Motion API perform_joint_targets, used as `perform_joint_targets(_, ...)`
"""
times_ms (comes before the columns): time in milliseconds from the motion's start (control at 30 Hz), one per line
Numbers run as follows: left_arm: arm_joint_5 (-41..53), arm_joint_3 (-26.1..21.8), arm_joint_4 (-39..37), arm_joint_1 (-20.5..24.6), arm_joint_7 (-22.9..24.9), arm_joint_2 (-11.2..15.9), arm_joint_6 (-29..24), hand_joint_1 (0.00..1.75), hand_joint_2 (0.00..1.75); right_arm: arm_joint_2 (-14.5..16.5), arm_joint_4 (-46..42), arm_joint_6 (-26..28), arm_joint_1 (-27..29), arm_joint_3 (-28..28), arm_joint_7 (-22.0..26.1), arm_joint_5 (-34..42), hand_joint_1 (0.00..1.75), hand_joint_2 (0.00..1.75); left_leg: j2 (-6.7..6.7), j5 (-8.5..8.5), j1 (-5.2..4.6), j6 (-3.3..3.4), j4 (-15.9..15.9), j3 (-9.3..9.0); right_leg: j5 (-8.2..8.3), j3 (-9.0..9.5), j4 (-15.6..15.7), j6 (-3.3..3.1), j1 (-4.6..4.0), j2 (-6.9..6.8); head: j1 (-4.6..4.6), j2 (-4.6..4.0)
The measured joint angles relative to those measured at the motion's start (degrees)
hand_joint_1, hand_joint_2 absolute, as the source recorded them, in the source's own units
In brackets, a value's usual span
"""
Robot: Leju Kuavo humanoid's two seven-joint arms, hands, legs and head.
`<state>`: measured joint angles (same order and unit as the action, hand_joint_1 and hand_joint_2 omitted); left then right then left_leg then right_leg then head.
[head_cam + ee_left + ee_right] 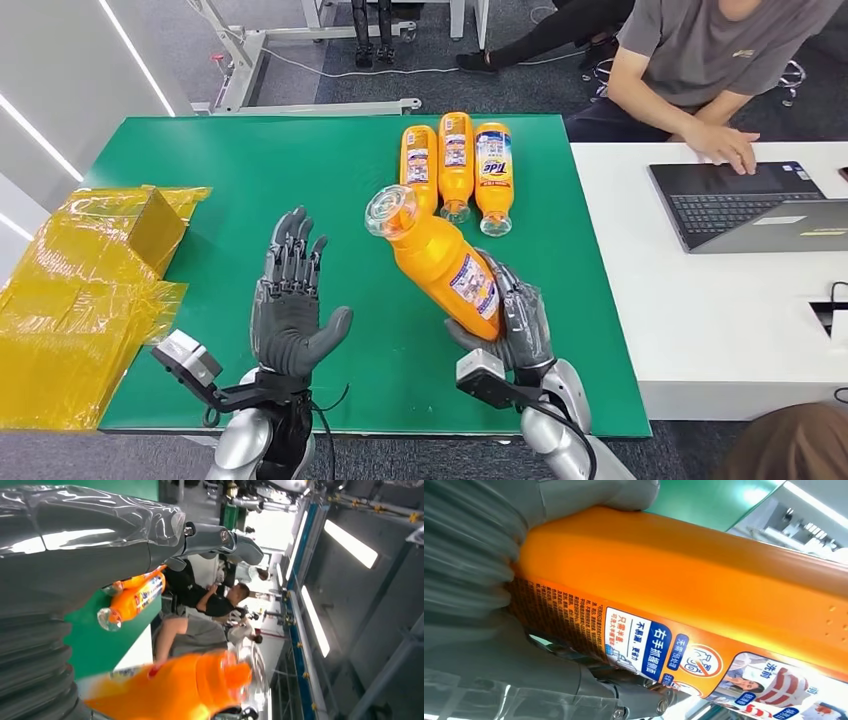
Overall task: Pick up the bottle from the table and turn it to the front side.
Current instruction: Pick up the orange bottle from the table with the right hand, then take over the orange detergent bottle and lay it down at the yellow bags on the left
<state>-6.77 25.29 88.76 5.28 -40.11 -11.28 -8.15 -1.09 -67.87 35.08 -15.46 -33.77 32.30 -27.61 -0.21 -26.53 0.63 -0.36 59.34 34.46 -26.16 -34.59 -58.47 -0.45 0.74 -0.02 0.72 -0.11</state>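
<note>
The right hand [510, 325] is gripping the orange bottle [440, 255] round its lower body, fingers [520, 300] wrapping behind it and the thumb pressing the near side, and it is holding the bottle clear above the green surface [250, 160], tilting with its clear cap [388, 210] pointing up and away towards the left. The left hand [290, 300] is waiting just beside it, palm up, fingers spread and holding nothing. The bottle is showing its back label, small print and blue-and-white panels, which the right wrist view is catching close up [644, 645]. It looks like stiff, glossy plastic, likely full and fairly heavy, so it may be slippery in a turn; the broad flat-sided body is looking like the safest place to hold, not the cap. Three more bottles [455, 165] are lying side by side further back, caps towards the robot. A person [700, 70] is working at a laptop [740, 205] on the white table to the right.
</note>
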Motion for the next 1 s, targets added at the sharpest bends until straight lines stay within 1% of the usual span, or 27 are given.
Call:
perform_joint_targets(33,-0.15,0.54,-0.21,0.31,-0.01,-0.04,0.49,0.0,1.75,0.14,0.58,-1.18,-0.82,-0.92,-0.28,1.68,1.75,1.75,0.0,0.0,0.0,0.0,0.0,0.0,0.0,0.0,0.0,-0.01,0.0,0.0,0.0,0.0)
perform_joint_targets(267,-0.69,1.45,-0.51,1.87,0.01,-0.1,-1.16,0.0,1.75,1.62,6.12,-6.07,-6.83,-4.89,-0.09,4.05,1.75,1.75,0.01,0.01,0.02,0.0,0.0,0.0,0.0,-0.01,-0.04,-0.01,-0.01,0.02,0.0,0.0)
perform_joint_targets(533,-1.85,1.31,-1.01,3.36,-0.09,-0.08,-1.43,0.0,1.75,4.4,10.99,-7.89,-13.03,-8.65,1.95,2.5,1.75,1.75,0.0,0.03,0.01,-0.01,0.0,0.01,0.0,-0.01,-0.06,-0.01,-0.01,0.01,0.0,0.0)
perform_joint_targets(667,-2.22,1.09,-1.62,3.88,-0.13,-0.09,-0.93,0.0,1.75,5.69,12.72,-9.74,-15.57,-10.46,2.32,1.32,1.75,1.75,0.01,0.03,0.01,-0.01,0.0,0.01,0.0,-0.02,-0.05,-0.01,0.0,0.02,-0.01,0.0)
perform_joint_targets(833,-2.33,0.57,-2.45,4.09,-0.13,-0.08,-0.53,0.0,1.75,6.87,15.28,-14.03,-17.67,-12.27,0.64,1.0,1.75,1.75,-0.02,0.03,0.01,-0.01,0.0,0.01,0.0,-0.02,-0.05,-0.01,-0.01,-0.01,0.0,0.0)
perform_joint_targets(1000,-2.33,-0.04,-3.19,4.04,-0.13,-0.05,-0.03,0.0,1.75,7.3,17.64,-16.95,-19.21,-13.18,-0.68,0.73,1.75,1.75,-0.01,0.03,0.01,-0.01,0.01,0.01,0.0,-0.02,-0.05,-0.01,-0.01,0.01,0.0,0.0)
